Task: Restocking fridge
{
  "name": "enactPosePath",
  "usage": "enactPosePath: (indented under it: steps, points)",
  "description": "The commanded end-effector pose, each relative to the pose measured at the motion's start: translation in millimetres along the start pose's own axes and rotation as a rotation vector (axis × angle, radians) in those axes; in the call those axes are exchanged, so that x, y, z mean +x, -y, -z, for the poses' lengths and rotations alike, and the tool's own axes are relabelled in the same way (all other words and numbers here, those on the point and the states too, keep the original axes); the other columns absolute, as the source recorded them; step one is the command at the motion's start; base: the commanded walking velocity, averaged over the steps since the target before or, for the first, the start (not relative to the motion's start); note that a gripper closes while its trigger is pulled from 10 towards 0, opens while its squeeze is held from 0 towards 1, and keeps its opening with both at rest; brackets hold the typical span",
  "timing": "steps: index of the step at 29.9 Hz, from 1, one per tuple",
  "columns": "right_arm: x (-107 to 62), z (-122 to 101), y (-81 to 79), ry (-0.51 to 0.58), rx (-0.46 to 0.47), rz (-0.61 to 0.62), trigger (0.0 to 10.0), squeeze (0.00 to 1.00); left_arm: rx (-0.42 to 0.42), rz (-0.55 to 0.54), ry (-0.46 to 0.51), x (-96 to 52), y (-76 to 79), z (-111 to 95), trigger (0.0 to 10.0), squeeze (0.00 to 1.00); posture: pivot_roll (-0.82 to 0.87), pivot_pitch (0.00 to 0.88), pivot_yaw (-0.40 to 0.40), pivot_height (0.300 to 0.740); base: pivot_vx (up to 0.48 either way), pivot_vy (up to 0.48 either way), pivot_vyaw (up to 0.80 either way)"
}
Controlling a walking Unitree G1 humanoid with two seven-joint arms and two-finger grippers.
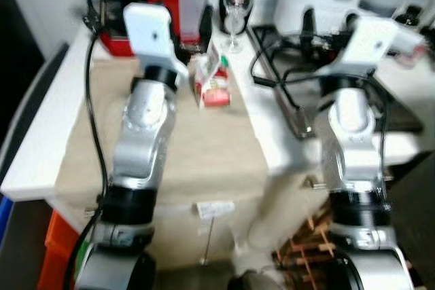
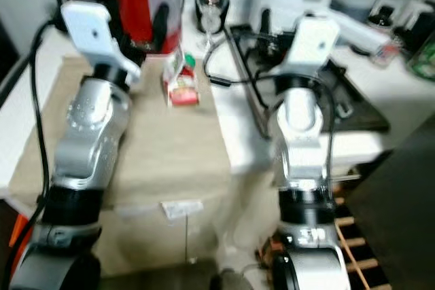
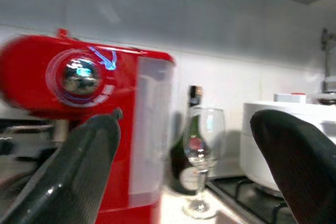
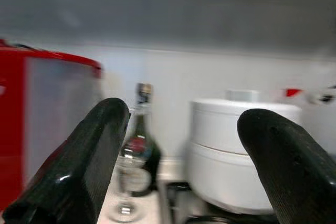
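You are standing in front of the counter (image 1: 41, 161), with a beige cloth (image 1: 197, 154) spread over its near part. Both arms are raised toward the back wall. The left gripper (image 3: 184, 177) has its two black fingers spread wide with nothing between them, and the right gripper (image 4: 181, 166) is also spread wide and empty.

The thing to restock is, I judge, the small red and white carton (image 1: 212, 81) with a green cap. It stands upright on the cloth, just beside the left arm and in front of the red coffee machine (image 3: 79, 108). Neither gripper touches it.

Behind the carton there is a wine glass (image 3: 202, 163), and a dark bottle (image 3: 190, 150) stands just behind the glass. A white rice cooker (image 4: 239, 145) sits to the right, on the stove (image 1: 326, 73).

The left gripper points over the carton, toward the glass and the machine, so you probably need to lower it. Be careful: the glass is near the carton and could tip easily. The pictures are a little blurred.
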State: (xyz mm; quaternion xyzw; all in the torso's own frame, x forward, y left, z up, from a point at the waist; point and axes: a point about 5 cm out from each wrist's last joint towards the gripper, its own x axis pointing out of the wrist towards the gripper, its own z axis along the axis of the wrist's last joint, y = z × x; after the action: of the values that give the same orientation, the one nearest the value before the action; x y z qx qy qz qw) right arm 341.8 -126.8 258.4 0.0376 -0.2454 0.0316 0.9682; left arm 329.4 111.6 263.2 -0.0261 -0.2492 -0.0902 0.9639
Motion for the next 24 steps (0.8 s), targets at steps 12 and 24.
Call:
enactPosePath:
  steps: [12,24]
  points:
    - [21.4,8,-11.4,-0.095,-0.017,-0.056,10.0,0.0,0.009,0.003,-0.011,-21.8,-0.8,-10,10.0,0.0,0.03,0.043,-0.083,0.711,0.0,0.0,0.0]
    - [28.9,2,-41.7,-0.198,0.111,-0.134,10.0,0.0,0.032,-0.081,-0.063,-49.4,-11.8,-20,10.0,0.0,0.06,0.154,-0.136,0.711,0.0,0.0,0.0]
